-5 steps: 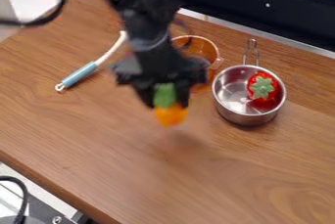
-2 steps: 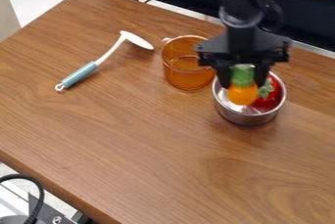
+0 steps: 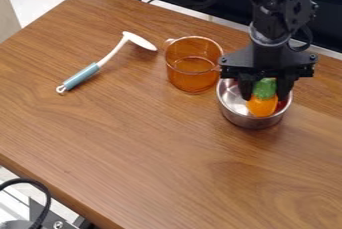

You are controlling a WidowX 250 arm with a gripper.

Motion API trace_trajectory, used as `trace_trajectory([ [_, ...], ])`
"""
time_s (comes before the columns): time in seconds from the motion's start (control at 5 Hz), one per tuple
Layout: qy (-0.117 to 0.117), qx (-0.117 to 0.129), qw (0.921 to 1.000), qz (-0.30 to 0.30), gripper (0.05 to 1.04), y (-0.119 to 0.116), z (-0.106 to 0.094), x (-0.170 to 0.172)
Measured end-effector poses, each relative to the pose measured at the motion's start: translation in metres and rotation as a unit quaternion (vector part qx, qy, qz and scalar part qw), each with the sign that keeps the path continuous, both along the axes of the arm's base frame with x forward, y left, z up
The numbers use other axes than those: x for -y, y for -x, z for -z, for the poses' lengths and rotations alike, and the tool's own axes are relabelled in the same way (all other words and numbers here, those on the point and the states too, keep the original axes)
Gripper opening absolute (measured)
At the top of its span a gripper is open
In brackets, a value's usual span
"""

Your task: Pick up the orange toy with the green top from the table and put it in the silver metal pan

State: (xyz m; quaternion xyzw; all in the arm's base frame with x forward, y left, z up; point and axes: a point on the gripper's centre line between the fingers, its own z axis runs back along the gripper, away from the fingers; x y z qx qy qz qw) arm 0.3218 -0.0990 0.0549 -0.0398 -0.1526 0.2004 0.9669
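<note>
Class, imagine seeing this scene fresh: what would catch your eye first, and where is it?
Probably the bright orange toy vegetable with a green top, between the fingers of the black end effector at the round, shiny metal saucepan. Next might come the transparent amber pot beside the saucepan, then the white ladle with a pale blue handle lying on the brown wooden tabletop.

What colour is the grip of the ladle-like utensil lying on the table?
The grip is light blue, best seen in the camera view.
</note>
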Motion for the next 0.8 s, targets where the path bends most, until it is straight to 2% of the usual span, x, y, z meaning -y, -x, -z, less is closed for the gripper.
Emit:
trace_trajectory([
  [0.6, -0.007, -0.032, 0.9990, -0.032, 0.574, -0.003, 0.012, -0.016],
  [0.8, -0.008, -0.034, 0.9988, -0.035, 0.642, -0.006, 0.014, -0.015],
])
